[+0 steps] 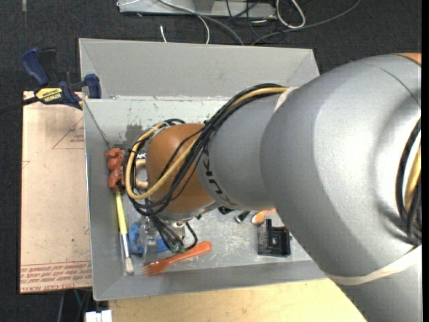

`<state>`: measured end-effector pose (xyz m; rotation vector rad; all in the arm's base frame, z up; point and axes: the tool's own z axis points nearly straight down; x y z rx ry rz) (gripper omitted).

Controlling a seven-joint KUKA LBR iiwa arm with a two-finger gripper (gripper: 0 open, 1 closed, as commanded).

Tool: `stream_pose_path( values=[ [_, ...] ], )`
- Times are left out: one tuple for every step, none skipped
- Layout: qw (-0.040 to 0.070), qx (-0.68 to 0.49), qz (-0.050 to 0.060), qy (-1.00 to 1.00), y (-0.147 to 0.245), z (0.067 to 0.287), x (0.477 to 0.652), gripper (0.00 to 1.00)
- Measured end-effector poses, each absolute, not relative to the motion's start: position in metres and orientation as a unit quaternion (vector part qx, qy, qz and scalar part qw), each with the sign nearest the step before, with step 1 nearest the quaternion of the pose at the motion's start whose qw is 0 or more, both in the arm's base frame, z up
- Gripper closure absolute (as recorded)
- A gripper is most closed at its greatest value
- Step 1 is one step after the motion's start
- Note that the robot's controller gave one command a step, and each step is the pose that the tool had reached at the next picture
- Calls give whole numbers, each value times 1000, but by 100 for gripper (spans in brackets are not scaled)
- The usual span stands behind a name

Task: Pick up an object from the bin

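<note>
Reaching in from the right, the large grey arm (322, 159) is seen to cover much of the grey metal bin (201, 76), with its rounded orange cover (175, 170) set low over the left half of the floor and looped yellow and black cables (137, 180) wrapped about that cover. The gripper (159, 239) is found just below the cover, close to the floor in the near left part of the bin, tangled in view with thin dark wires; whether it is open or closed cannot be told, and nothing can be seen to be held in it. A small blue thing (139, 238) is placed directly beside the gripper on its left, partly hidden by it, and contact between the two cannot be judged. A thin yellow stick (121, 217) is laid along the left wall, just beside the blue thing, its whitish lower end pointed at the near wall. A lumpy red thing (115, 166) is lodged against the left wall, above the top end of the stick and next to the cover. A long orange plastic utensil (179, 257) is laid slantwise on the floor just below the gripper, its toothed end turned to the near left corner. A black block (274, 241) is set well apart to the right, near the arm's edge, with a small orange piece (263, 215) just above it.
</note>
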<state>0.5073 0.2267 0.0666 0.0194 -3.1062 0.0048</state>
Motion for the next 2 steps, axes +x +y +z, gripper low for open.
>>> stream_pose_path(
  values=[
    [16,6,1,-1000,226,108,508,100],
    [13,6,-1,-1000,227,146,510,100]
  ],
)
